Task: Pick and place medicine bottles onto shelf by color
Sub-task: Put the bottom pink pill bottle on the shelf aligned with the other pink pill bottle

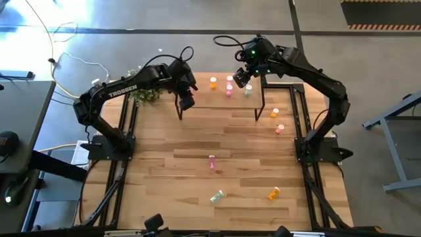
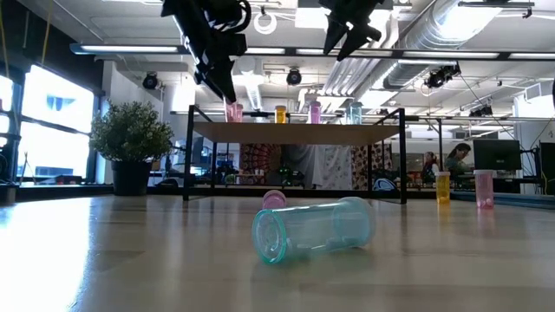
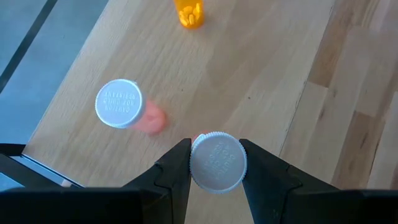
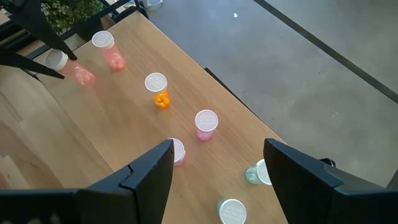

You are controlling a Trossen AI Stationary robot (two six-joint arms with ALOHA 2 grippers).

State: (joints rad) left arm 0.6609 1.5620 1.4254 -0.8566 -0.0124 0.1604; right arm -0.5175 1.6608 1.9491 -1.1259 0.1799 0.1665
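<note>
The shelf [image 1: 210, 99] stands at the table's far middle. On it stand an orange bottle [image 1: 214, 83], pink bottles [image 1: 229, 85] and two green ones [image 1: 248, 91]. My left gripper [image 1: 186, 100] is over the shelf's left end, shut on a pale red bottle [image 4: 78, 73]. A second pale red bottle [image 3: 119, 104] stands close beside it. My right gripper [image 1: 241, 79] hangs open above the shelf's right part, over the pink and green bottles [image 4: 206, 122], touching nothing. My left gripper pinches the pale red bottle's white cap [image 3: 217, 162] between its two fingers [image 3: 177, 168], one on each side of the cap. The fingers come slanting down from above. The bottle is upright; its bottom looks to be on the shelf board [image 3: 261, 74], though the cap hides it.
On the tabletop at the right stand an orange bottle [image 1: 275, 113] and a pink one [image 1: 279, 129]. A pink bottle [image 1: 212, 161] is at the centre. A green bottle [image 1: 216, 196] and an orange one [image 1: 273, 193] lie near the front. A potted plant [image 1: 146, 93] stands beside the shelf's left end.
</note>
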